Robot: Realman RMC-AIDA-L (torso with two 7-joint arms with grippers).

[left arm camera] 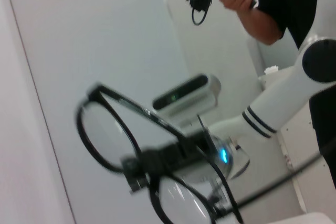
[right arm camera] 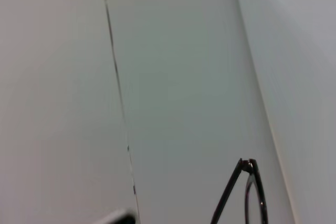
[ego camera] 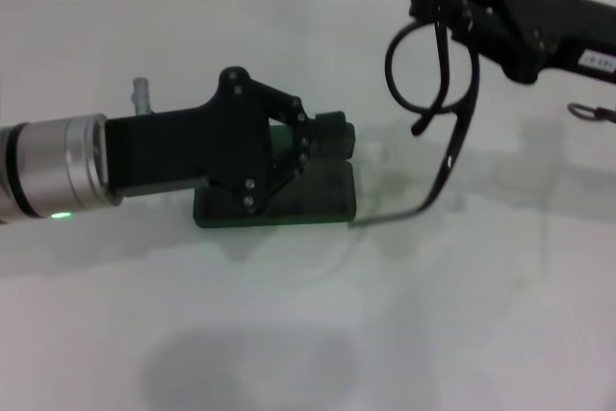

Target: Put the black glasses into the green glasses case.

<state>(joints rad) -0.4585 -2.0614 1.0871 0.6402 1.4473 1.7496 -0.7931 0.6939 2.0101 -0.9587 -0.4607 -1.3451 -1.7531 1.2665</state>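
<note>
I've got the right gripper (ego camera: 445, 2) pinching the black glasses (ego camera: 433, 64) aloft beside the green glasses case (ego camera: 318, 201), which the left gripper (ego camera: 322, 134) partly hides in the head view, shut and well clear of the worktop (ego camera: 308, 334), I think.

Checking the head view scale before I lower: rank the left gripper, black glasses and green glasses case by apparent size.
1. Left gripper, though it sits nearer the camera.
2. Black glasses, hanging from the right gripper.
3. Green glasses case, mostly hidden under the left gripper, so unsure.
</note>
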